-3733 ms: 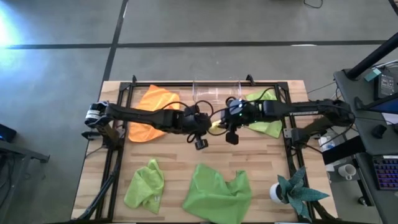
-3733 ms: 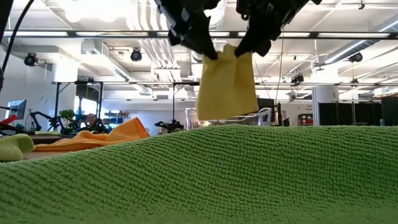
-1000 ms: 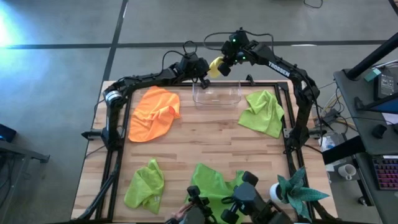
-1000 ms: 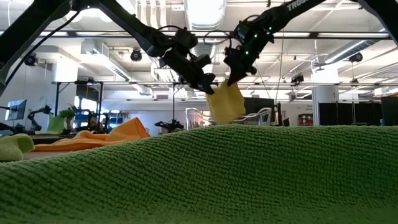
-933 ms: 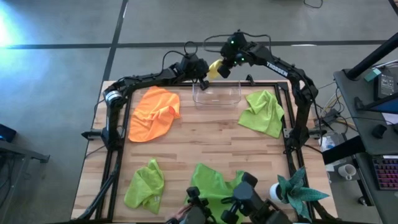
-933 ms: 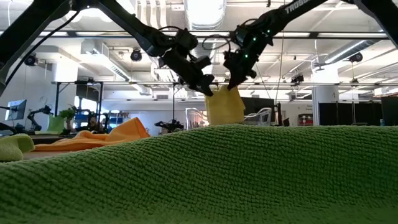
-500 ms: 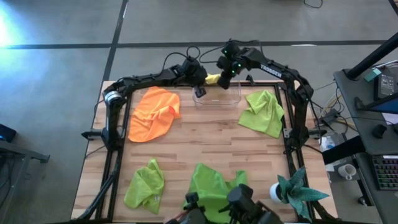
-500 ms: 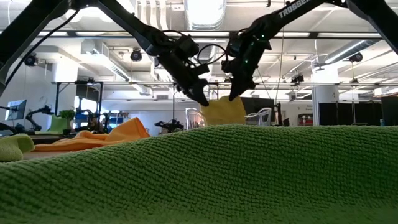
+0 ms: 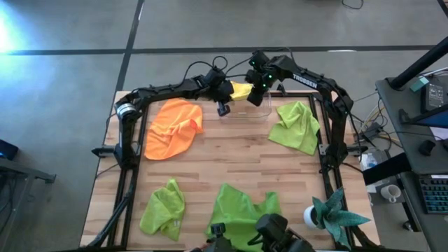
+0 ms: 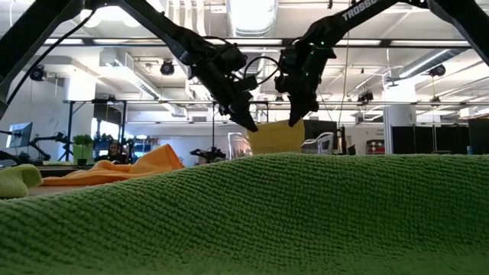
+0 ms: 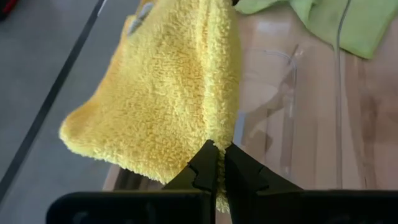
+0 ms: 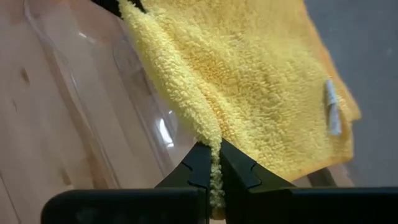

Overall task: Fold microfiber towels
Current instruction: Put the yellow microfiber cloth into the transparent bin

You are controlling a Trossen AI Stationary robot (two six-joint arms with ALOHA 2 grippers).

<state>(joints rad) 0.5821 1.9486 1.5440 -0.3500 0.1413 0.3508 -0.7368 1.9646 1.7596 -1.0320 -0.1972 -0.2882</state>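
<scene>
A yellow microfiber towel (image 9: 241,89) hangs between my two grippers over the clear plastic bin (image 9: 245,108) at the table's far edge. My left gripper (image 9: 222,103) is shut on the towel's left end and my right gripper (image 9: 256,96) on its right end. In the low view the yellow towel (image 10: 275,136) drops behind a green towel in the foreground, which hides its lower part. An orange towel (image 9: 173,126) and three lime green towels (image 9: 295,126) (image 9: 163,206) (image 9: 245,213) lie crumpled on the table. My left gripper pinches the towel's upper edge at its left corner (image 11: 219,140) between its two fingers, slanting down from the table's left. The towel hangs below, clear of the table. My right gripper pinches the same upper edge at the right corner (image 12: 210,134), coming steeply from above. The edge between both grippers (image 12: 168,68) sags only slightly.
The bin's clear wall (image 11: 280,93) stands close beneath the hanging towel. A teal plant in a white pot (image 9: 329,213) sits at the near right corner. Black rails (image 9: 133,140) run along the table's left and right sides. Bare wood (image 9: 231,157) lies at the centre.
Both grippers have come from over the table's middle toward its far edge and downward, tipping to point more steeply down. The yellow towel has gone down with them, still hanging, and now sits lower over the bin. Both stayed shut.
</scene>
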